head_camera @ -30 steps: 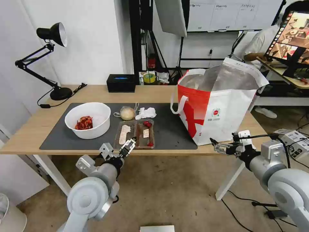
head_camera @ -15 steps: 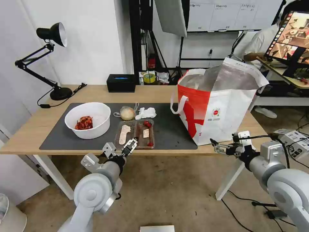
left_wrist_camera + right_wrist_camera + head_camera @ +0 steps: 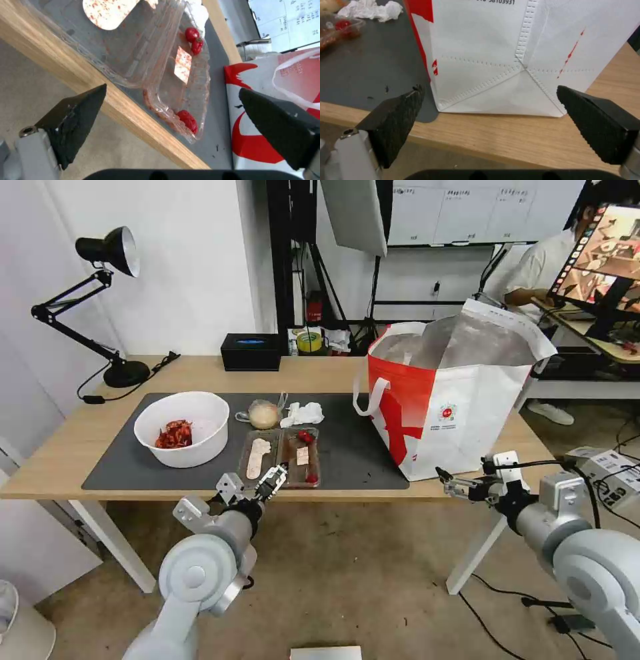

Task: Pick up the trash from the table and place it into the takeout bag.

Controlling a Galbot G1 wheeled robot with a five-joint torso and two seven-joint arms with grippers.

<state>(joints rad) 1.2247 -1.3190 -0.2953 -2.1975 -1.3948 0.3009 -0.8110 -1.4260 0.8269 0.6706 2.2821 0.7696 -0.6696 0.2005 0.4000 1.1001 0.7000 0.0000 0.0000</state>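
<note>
On the table (image 3: 63, 450), the trash lies on a dark mat (image 3: 353, 447): a white bowl (image 3: 181, 428) with red scraps, a clear clamshell tray (image 3: 281, 457), a crumpled tissue (image 3: 303, 413) and a small clear bag (image 3: 263, 414) with a beige lump. My left gripper (image 3: 272, 478) hovers open at the table's front edge, just short of the tray's (image 3: 160, 62) near corner. The takeout bag (image 3: 453, 407) stands open on the right. Near the bag's (image 3: 506, 62) front bottom corner, my right gripper (image 3: 448, 483) is open and holds nothing.
A black desk lamp (image 3: 110, 253) stands at the back left corner and a small black box (image 3: 251, 351) at the back edge. Behind the table are stands and cables. A person sits at a desk at the far right.
My left arm has swung a little to the right and forward, bringing its gripper slightly closer to the tray's near edge. The right arm has not moved.
</note>
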